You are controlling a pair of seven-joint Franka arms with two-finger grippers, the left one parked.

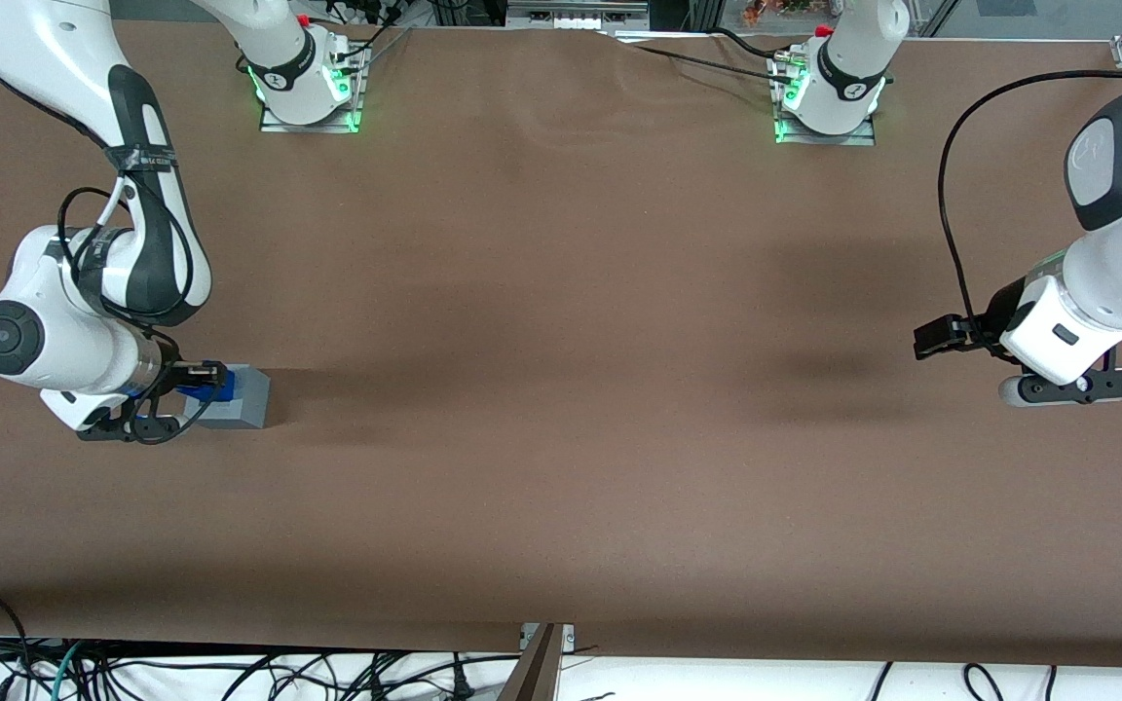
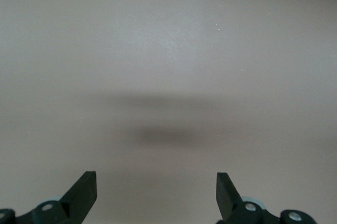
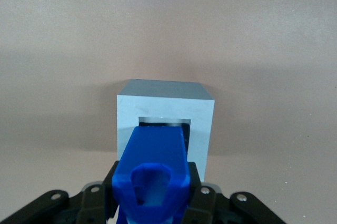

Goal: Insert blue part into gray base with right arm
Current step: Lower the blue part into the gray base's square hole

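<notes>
While the end effector (image 3: pixel 152 203) stays out of the question as a free tool, being clamped on the blue part (image 3: pixel 152 168), the insertion step is in hand: the part hangs over the gray base (image 3: pixel 166 116), its leading end at the square recess. The base sits on the brown worktop (image 1: pixel 561 389) toward the working arm's end. Next, I judge, the right arm (image 1: pixel 64 321) needs a straight, aligned push down into the recess before release.
</notes>
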